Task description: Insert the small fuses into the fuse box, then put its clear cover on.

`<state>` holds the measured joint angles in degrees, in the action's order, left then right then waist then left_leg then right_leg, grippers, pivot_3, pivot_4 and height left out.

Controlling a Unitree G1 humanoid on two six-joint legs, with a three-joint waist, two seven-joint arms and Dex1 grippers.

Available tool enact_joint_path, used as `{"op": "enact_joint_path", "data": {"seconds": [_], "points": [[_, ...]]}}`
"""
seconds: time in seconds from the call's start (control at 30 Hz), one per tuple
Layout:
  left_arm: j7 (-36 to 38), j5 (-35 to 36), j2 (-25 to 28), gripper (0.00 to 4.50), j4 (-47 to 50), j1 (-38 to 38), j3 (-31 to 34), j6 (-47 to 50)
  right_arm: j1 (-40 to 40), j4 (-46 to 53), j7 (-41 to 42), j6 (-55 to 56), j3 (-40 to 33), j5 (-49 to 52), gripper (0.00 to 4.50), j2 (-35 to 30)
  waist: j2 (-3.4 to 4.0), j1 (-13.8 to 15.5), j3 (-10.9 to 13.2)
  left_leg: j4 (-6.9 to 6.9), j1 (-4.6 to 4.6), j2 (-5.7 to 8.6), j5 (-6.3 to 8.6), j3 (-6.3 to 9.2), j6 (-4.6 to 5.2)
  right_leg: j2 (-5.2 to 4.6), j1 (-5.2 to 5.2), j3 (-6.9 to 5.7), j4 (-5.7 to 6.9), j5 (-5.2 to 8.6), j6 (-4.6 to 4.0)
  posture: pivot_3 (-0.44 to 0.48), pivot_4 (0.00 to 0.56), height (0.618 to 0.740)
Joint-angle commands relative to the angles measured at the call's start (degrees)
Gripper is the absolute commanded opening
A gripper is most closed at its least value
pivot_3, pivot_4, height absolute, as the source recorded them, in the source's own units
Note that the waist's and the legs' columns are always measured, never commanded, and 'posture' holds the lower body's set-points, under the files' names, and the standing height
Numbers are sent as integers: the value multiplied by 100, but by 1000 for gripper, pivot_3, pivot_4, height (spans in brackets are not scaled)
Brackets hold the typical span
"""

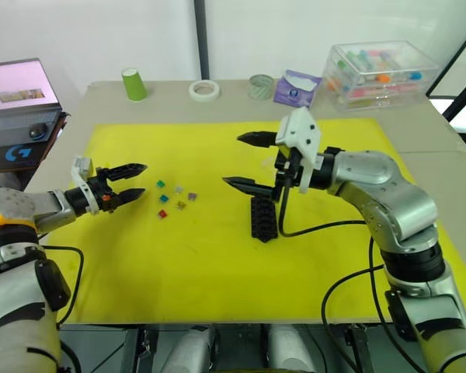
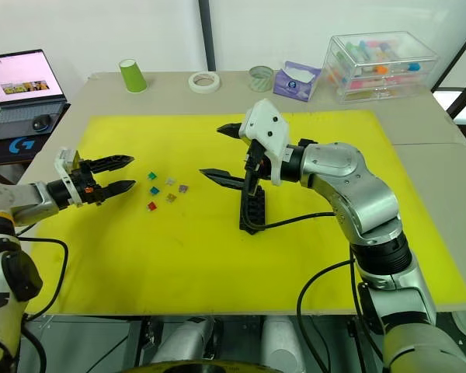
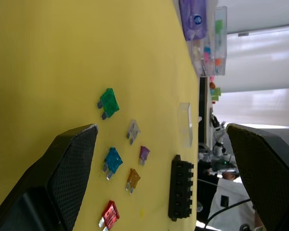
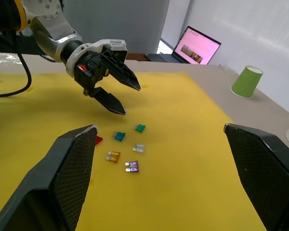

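Several small fuses (image 1: 175,197) lie loose on the yellow mat (image 1: 217,264): green (image 3: 108,102), grey (image 3: 133,131), blue (image 3: 112,160), purple (image 3: 144,153), amber (image 3: 133,178) and red (image 3: 109,214). The black fuse box (image 1: 263,217) lies to their right, slots up. The clear cover (image 3: 184,123) rests flat on the mat just beyond the box. My left gripper (image 1: 140,179) is open, hovering just left of the fuses and pointing at them. Open too, my right gripper (image 1: 234,160) hangs above the mat beside the fuse box's far end. Nothing is held.
Along the table's far edge stand a green cup (image 1: 133,83), a tape roll (image 1: 205,90), a second small roll (image 1: 261,85), a purple tissue pack (image 1: 296,87) and a large clear storage box (image 1: 380,71). A laptop (image 1: 19,89) sits at the far left.
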<state>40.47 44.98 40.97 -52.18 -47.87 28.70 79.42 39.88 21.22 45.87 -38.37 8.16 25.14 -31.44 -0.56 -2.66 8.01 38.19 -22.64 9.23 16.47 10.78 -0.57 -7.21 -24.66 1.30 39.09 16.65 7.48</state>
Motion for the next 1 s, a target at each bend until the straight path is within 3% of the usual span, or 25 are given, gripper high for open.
{"op": "enact_joint_path", "data": {"seconds": [0.03, 1.0], "points": [[-22, -75, -7, 4490, -232, -187, 146, -140, 198, 253, -26, -57, -187, 154, 4449, 0, 0, 7, 0, 0, 0, 0, 0, -1, 0, 0, 0, 0, 0, 0, 0, 0, 150, 740], [270, -828, -441, 4490, -921, -667, -136, -587, 219, 427, -155, -219, -232, 210, 4449, -153, -2, 29, -1, 2, 0, 6, 0, -1, 0, -10, 2, -2, 1, 0, 0, 0, 150, 740]]}}
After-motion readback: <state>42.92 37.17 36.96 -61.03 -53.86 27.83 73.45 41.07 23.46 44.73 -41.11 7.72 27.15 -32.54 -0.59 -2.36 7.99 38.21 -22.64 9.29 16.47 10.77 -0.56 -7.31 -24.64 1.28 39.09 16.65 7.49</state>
